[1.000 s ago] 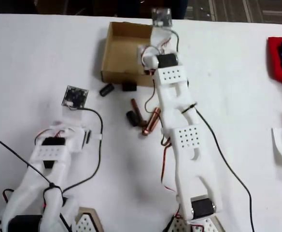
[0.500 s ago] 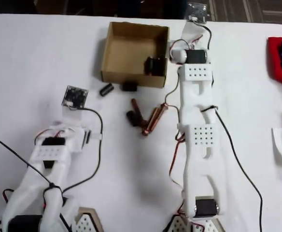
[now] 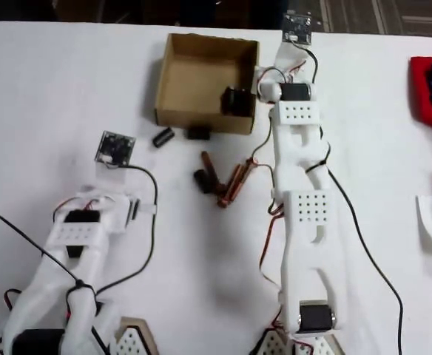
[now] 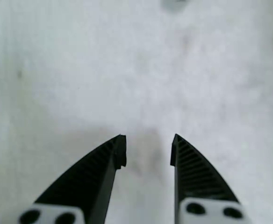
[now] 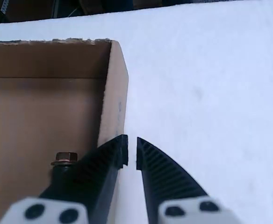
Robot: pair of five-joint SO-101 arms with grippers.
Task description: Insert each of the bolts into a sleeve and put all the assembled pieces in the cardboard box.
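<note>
Bolts [image 3: 232,183] lie loose mid-table, with black sleeves [image 3: 198,132] just near of the box [image 3: 179,117]. One assembled piece [image 3: 236,100] stands inside the box against its right wall. We see the right gripper [image 5: 132,151] empty and barely parted at that wall. The left gripper [image 4: 148,151] gapes empty over bare table [image 4: 80,70].

Cardboard box [image 3: 201,74] at the table's [image 3: 68,74] 12 o'clock

An assembled piece [image 3: 236,100] lies inside by the 3 o'clock wall, with my right gripper [image 5: 132,156] just outside it. Sleeves [image 3: 163,137] lie at the box's 6 o'clock, bolts [image 3: 227,185] beyond them.
</note>
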